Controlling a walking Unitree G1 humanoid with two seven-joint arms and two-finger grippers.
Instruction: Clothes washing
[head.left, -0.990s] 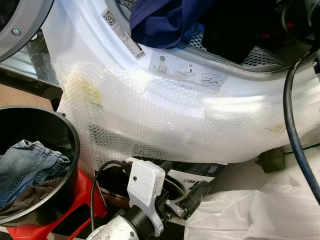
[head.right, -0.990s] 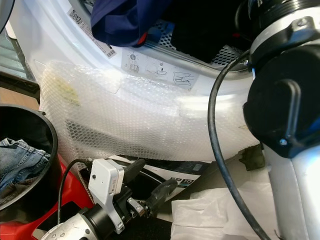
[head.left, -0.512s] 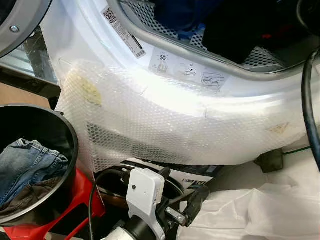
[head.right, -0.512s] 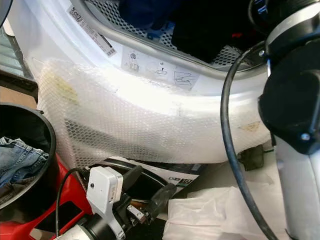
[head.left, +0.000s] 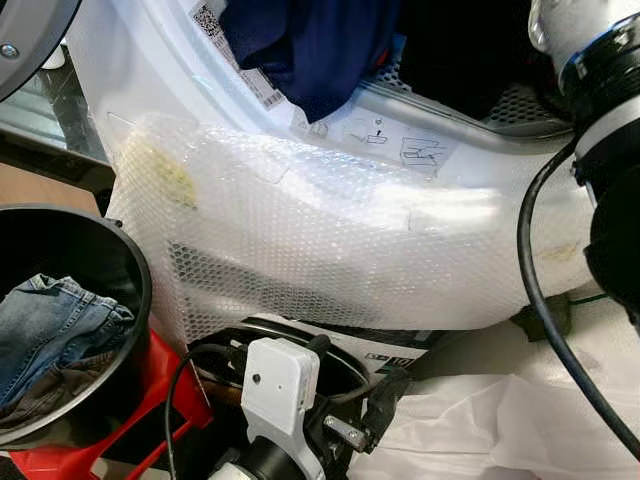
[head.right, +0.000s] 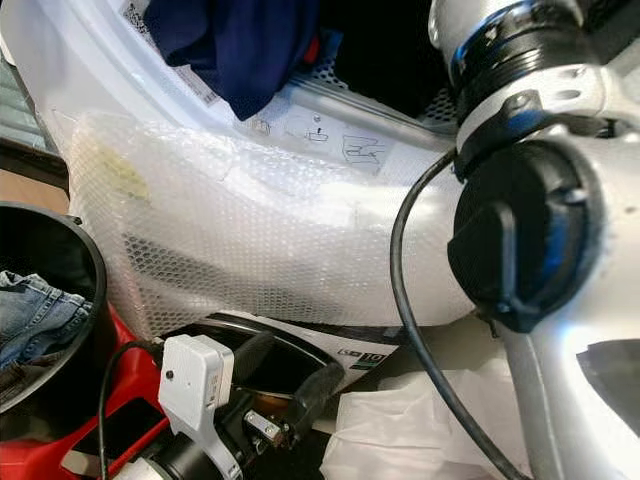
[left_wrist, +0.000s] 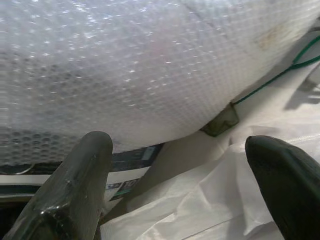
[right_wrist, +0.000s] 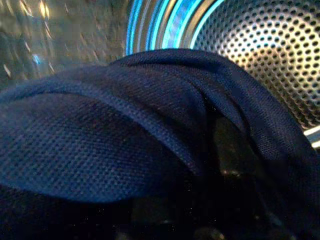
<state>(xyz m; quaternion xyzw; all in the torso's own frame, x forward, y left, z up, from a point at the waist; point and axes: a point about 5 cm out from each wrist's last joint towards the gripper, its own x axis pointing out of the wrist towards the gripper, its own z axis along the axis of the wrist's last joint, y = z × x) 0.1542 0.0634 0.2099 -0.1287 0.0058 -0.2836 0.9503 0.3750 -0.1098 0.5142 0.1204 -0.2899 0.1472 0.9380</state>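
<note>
Hanging navy garment (head.left: 300, 50) drapes over bubble-wrapped washer rim (head.left: 330, 230).

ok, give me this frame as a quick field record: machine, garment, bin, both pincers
machine: white washer front wrapped in bubble wrap, door open, perforated drum
garment: navy cloth hanging over the drum opening's rim
bin: black bucket to the robot's left, holding jeans
left pincer: open, low before the washer base, holding nothing
right pincer: arm reaching into the drum, navy cloth draped across its wrist camera; finger state not visible
</note>
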